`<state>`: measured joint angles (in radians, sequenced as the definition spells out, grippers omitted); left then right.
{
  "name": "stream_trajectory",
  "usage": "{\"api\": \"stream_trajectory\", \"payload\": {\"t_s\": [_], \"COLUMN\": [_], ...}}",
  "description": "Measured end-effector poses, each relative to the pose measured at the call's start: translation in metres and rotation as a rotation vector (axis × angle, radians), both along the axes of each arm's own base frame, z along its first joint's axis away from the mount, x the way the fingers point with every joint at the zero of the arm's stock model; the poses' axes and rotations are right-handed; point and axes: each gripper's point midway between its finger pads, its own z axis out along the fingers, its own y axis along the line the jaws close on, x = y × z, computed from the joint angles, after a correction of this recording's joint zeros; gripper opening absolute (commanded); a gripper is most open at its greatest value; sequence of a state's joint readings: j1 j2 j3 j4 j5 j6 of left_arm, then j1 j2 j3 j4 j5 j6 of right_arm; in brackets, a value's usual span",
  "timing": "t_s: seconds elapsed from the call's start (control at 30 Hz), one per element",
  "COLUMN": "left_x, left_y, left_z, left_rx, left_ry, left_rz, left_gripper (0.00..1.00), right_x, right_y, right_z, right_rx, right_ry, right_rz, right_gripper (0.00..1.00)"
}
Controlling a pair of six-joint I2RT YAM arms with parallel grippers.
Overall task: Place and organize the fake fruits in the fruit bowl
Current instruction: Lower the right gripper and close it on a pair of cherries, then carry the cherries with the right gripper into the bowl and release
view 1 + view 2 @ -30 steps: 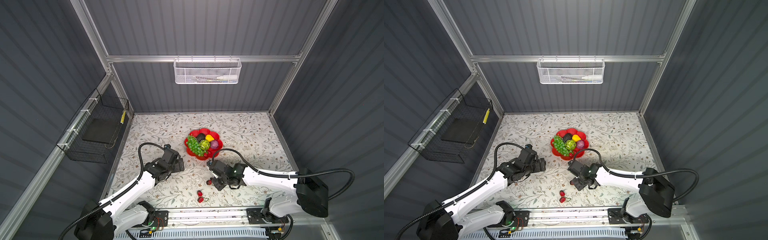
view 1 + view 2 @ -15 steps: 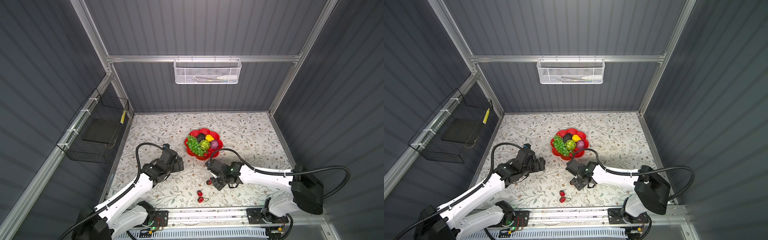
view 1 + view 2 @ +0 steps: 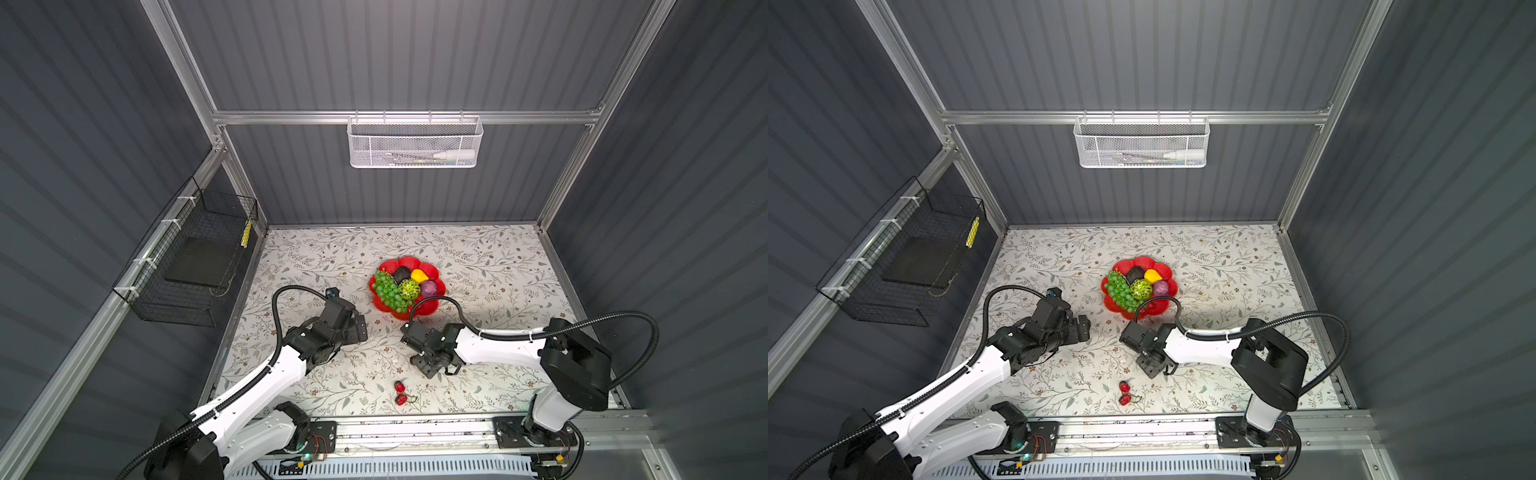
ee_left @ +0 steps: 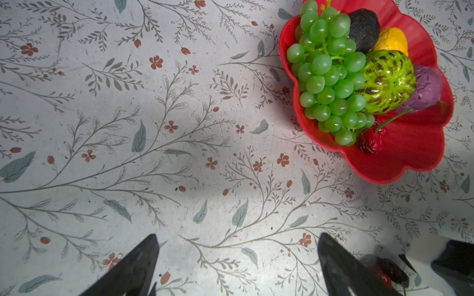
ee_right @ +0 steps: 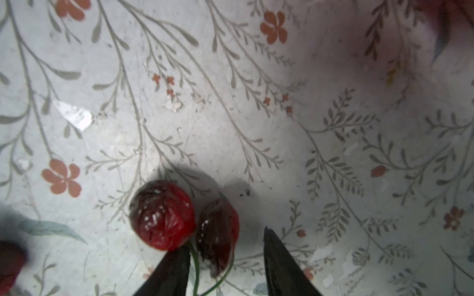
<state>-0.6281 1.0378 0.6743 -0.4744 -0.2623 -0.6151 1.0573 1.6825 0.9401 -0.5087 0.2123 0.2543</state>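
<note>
**Two high views, two low wrist views**
Both top views look steeply down from above the front edge and take in the whole floral worktop (image 3: 316, 257) and the back wall (image 3: 395, 199), so they share almost the same scene. The left wrist view faces down past its wide-set jaws from near the worktop and shares the red fruit bowl (image 4: 410, 159) with both top views. The right wrist view sits much nearer the surface, with two cherries (image 5: 164, 215) at its jaws.

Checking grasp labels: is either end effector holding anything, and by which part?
Nothing is held. The left end effector is open and empty; the right end effector is open too, one of the stemmed cherries sitting loose between its jaws.
</note>
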Motion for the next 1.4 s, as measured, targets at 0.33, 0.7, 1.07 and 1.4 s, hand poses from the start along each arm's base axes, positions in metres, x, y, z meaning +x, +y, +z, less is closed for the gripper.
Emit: {"api": "stream_trajectory", "payload": {"t_s": [0.33, 0.7, 1.07, 1.4], "left_x": [0.000, 0.000, 0.001, 0.001], "left_y": [0.000, 0.000, 0.000, 0.000], "left_z": [-0.004, -0.004, -0.003, 0.000], "left_rx": [0.009, 0.008, 0.005, -0.001], "left_ry": [0.011, 0.011, 0.007, -0.002], "left_rz": [0.000, 0.000, 0.000, 0.000], "left_gripper": [0.97, 0.97, 0.97, 0.97], "right_x": [0.011, 0.011, 0.051, 0.126], "right_y": [0.013, 0.003, -0.021, -0.044], "right_z": [-0.001, 0.024, 0.093, 0.120], "right_rx": [0.036, 0.124, 0.475, 0.577], "right_ry": [-0.045, -0.040, 0.037, 0.052], "right_rz": [0.005, -0.038, -0.224, -0.336], "right_gripper": [0.20, 0.03, 0.04, 0.05]}}
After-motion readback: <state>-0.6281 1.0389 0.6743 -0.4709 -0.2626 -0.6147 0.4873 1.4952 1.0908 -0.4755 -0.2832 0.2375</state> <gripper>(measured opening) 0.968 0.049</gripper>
